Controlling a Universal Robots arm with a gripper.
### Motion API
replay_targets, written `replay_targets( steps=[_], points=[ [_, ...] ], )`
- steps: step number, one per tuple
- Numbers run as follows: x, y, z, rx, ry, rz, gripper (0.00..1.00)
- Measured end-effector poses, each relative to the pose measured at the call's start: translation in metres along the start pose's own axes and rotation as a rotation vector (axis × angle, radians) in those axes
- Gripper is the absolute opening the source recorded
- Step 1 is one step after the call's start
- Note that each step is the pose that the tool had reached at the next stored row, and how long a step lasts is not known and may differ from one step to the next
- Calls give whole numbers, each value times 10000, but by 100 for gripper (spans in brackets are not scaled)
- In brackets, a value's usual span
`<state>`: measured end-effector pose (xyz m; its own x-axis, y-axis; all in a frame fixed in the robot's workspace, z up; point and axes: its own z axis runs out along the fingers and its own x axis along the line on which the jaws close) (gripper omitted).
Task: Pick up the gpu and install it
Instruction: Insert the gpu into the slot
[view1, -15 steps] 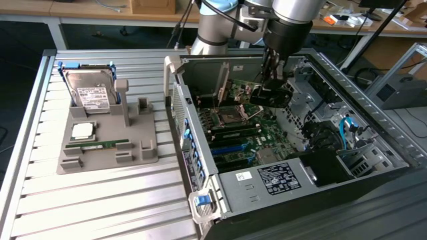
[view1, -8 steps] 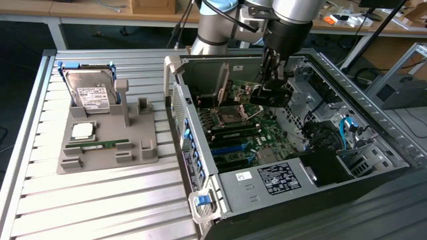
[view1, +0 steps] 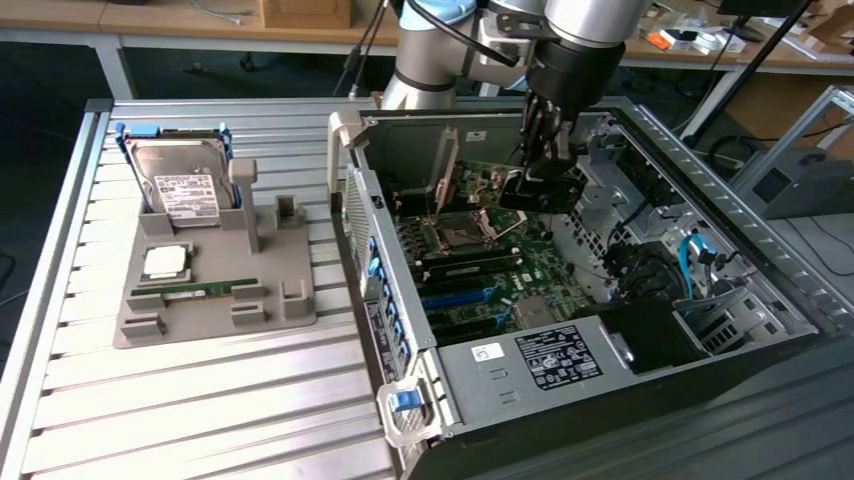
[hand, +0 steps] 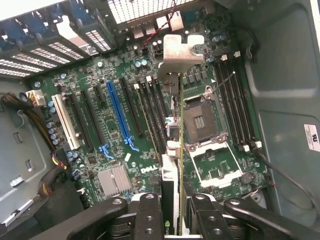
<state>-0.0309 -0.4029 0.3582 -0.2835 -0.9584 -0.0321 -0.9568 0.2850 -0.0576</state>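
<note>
Reaching into the open computer case (view1: 747, 250), the pincer (view1: 545, 150) hangs over the motherboard (hand: 125, 125). In the wrist view, both fingers (hand: 150, 215) are clamped on the gpu (hand: 171, 100), one on each flat side of the card. The gpu appears edge-on as a thin dark strip running away from the pincer, with its silver bracket (hand: 182, 47) at the far end, near the rear wall of the case. The card is at a slant to the black expansion slots, over the memory slots and the edge of the CPU socket (hand: 202, 117). Whether its lower edge touches a slot cannot be told.

On the tabletop (view1: 200, 400), at the exterior view's left of the case, a grey holder (view1: 214, 310) carries a hard drive (view1: 180, 185) standing upright, a processor chip (view1: 164, 262) and a green memory stick (view1: 200, 288).
</note>
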Motion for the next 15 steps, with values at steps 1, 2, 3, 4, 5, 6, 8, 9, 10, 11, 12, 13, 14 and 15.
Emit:
replay_targets(
  steps=[1,2,3,4,5,6,8,9,10,11,12,13,14,15],
  points=[
    [0,0,0,-2,-2,-41,27],
    [0,0,0,-3,-5,-78,27],
    [0,0,0,-3,-7,-116,27],
    [0,0,0,-5,-10,-164,27],
    [0,0,0,-7,-13,-221,27],
    [0,0,0,-9,-17,-292,27],
    [0,0,0,-14,-25,-429,27],
    [0,0,0,-16,-28,-491,27],
    [0,0,0,-17,-32,-551,27],
    [0,0,0,-19,-34,-588,27],
    [0,0,1,-20,-37,-627,27],
    [0,0,0,-22,-39,-678,27],
    [0,0,1,-23,-42,-717,27],
    [0,0,1,-25,-45,-767,27]
  ],
)
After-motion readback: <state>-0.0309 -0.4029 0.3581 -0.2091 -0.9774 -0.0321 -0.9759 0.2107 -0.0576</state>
